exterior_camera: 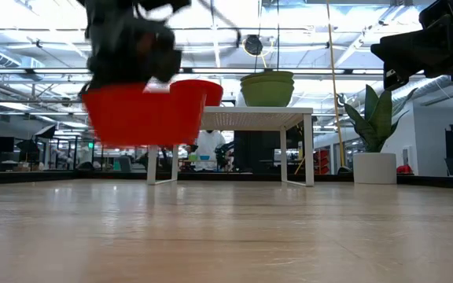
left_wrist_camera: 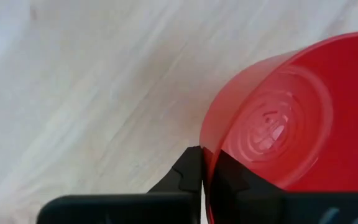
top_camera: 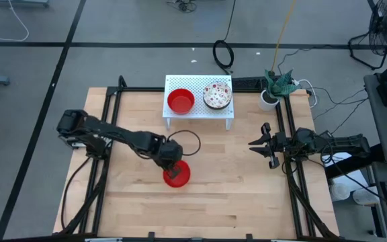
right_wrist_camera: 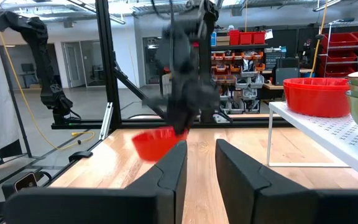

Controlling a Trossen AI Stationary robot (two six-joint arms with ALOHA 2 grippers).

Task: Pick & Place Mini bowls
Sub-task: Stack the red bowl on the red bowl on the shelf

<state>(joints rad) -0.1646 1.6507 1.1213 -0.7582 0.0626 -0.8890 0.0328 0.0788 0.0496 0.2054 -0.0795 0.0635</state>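
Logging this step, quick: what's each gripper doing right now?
Left gripper: shut on the rim of a red bowl, lifted off the table.
Right gripper: open, holding nothing.

Two dark jointed arms, seen beside the white rack [top_camera: 199, 107]

Matte black links and angular fingers [left_wrist_camera: 188, 177] are shown; a black cable is looped above the left arm [top_camera: 113, 138].

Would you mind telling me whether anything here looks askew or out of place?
Nothing looks damaged or spilled. The left gripper pinches the rim of a red bowl, lifted off the table; that is ordinary carrying.
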